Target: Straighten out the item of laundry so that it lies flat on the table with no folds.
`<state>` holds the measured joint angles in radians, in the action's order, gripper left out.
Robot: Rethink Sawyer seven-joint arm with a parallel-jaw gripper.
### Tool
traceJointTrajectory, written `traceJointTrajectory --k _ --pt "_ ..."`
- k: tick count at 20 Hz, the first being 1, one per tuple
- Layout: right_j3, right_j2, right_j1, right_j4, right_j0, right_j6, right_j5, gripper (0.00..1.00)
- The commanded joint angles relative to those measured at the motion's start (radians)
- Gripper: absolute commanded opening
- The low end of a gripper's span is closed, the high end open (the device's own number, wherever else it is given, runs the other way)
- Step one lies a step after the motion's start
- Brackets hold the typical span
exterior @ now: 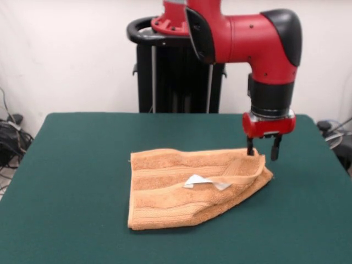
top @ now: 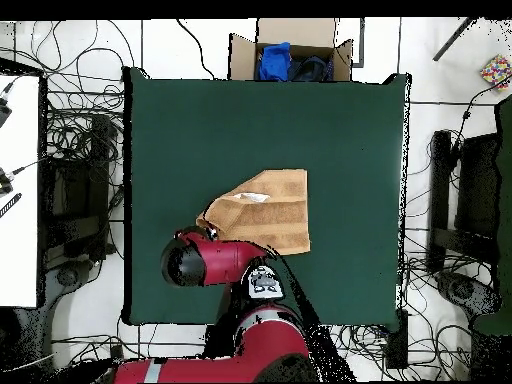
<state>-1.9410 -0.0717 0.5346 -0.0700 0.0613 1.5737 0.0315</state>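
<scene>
The orange-tan towel (exterior: 181, 187) lies on the green table (exterior: 77, 165), right of centre in the front view. It is not flat: its right part is folded over in a diagonal flap, and a white care tag (exterior: 206, 181) shows on top. My gripper (exterior: 263, 149) hangs over the towel's far right corner, open. One fingertip (exterior: 251, 148) is at the corner's edge and the other is just off the cloth. From overhead, the towel (top: 270, 215) shows beside the arm's wrist (top: 190, 260), which partly hides the gripper.
Bare green table (top: 260, 120) surrounds the towel on all sides. A cardboard box (top: 290, 50) with dark and blue things in it stands off the table's edge. Cables lie on the floor around the table.
</scene>
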Motion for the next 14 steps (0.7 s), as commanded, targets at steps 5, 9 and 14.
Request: traceJointTrajectory --k 5,9,14 --pt "0.131 0.010 0.019 0.061 -0.025 0.161 0.153 1.00" --pt "0.133 0.015 0.014 0.061 -0.035 0.175 0.145 1.00" --pt "0.115 0.005 0.025 0.039 -0.004 0.159 0.142 1.00"
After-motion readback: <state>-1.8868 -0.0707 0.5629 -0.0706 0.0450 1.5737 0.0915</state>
